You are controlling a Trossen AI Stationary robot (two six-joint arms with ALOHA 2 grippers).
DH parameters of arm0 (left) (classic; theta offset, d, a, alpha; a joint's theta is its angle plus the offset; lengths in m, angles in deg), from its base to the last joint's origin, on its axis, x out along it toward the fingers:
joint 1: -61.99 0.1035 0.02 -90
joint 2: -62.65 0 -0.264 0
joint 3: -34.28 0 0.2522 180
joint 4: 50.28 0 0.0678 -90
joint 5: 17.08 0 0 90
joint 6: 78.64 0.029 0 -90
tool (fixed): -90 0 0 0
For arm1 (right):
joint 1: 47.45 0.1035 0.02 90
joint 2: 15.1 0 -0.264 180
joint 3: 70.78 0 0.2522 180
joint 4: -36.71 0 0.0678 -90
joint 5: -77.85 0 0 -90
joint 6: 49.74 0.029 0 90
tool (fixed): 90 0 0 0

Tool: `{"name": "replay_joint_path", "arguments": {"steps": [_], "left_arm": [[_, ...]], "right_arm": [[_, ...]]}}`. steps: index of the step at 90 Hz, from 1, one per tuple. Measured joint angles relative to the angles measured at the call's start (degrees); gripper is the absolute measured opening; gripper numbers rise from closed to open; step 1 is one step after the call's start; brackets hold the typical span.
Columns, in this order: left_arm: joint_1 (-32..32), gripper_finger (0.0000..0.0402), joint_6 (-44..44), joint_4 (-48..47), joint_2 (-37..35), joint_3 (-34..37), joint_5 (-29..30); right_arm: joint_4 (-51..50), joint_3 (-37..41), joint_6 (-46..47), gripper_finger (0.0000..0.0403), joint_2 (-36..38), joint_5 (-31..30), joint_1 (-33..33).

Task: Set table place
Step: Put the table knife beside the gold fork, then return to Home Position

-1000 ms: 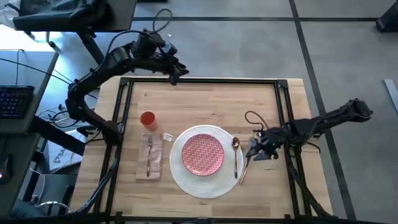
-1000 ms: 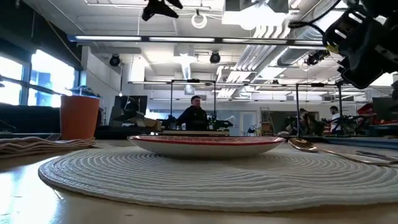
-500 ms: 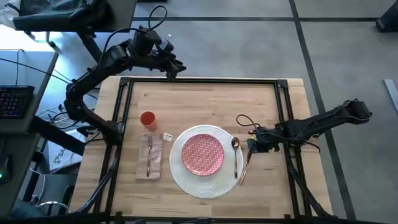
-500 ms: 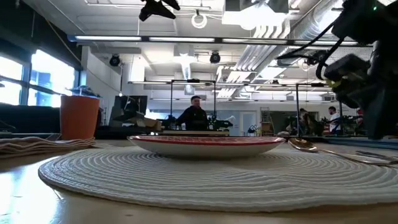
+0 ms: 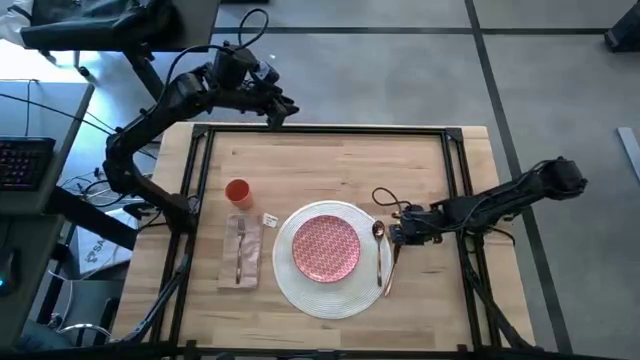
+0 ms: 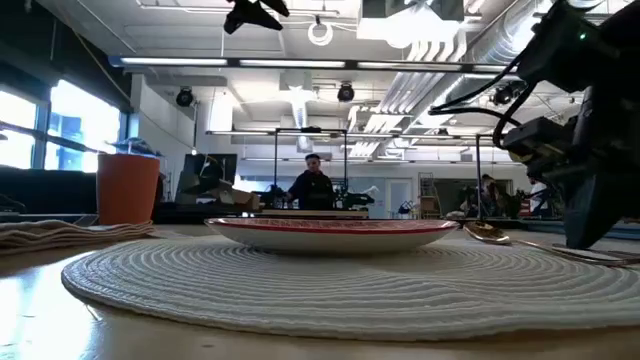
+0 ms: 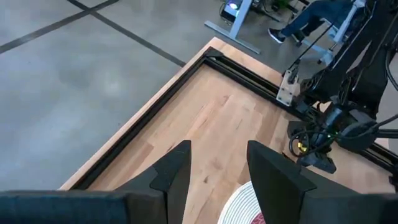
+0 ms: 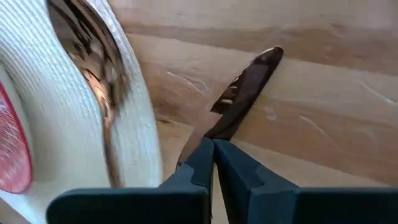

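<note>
The right hand sits low over the bench, just beside the placemat's edge on the side away from the napkin. Its fingers are pressed together, tips on or just above the knife, which lies on bare wood just off the placemat; it looks like a nudge to line the blade up, not a grasp.

The plate sits centred on the placemat, the spoon on the mat's rim between plate and knife. The fork rests on the napkin on the placemat's other side, with the cup beyond it.

The left hand waits with fingers spread above the bench's far edge, well clear of the placemat. The setting looks nearly complete
</note>
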Motion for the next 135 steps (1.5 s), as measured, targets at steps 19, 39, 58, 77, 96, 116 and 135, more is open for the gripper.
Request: {"name": "replay_joint_path", "arguments": {"steps": [19, 39, 58, 77, 96, 116, 135], "left_arm": [[0.0, 0.0138, 0.8, 0.0, 0.0, 0.0, 0.4], [0.0, 0.0138, 0.8, 0.0, 0.0, 0.0, 1.2], [0.0, 0.0138, 0.7, 0.0, 0.0, 0.0, 1.2], [0.0, 0.0138, -1.5, -0.9, -0.9, 0.0, 0.3], [0.4, 0.0138, 0.7, -3.7, -7.8, 4.2, 0.5], [2.6, 0.0138, -1.3, 6.7, -22.2, 24.4, 0.6], [2.6, 0.0138, -10.7, 29.5, -37.2, 46.6, -0.5]], "right_arm": [[1.1, 0.1, -6.5, 0.0, 0.0, -1.6, -4.0], [4.0, 0.3, -13.0, 0.0, -0.2, -2.7, -7.7], [5.4, 0.3, -15.7, 0.0, -0.2, -3.3, -8.7], [0.7, -3.2, -16.3, 0.0, 3.3, -2.7, -7.8], [-11.3, -9.6, -23.5, 0.0, 13.6, -1.8, -8.8], [-28.8, -15.6, -33.4, 0.0, 31.1, -3.6, -17.0], [-28.0, -14.9, -47.8, 0.0, 47.1, -2.6, -25.1]]}}
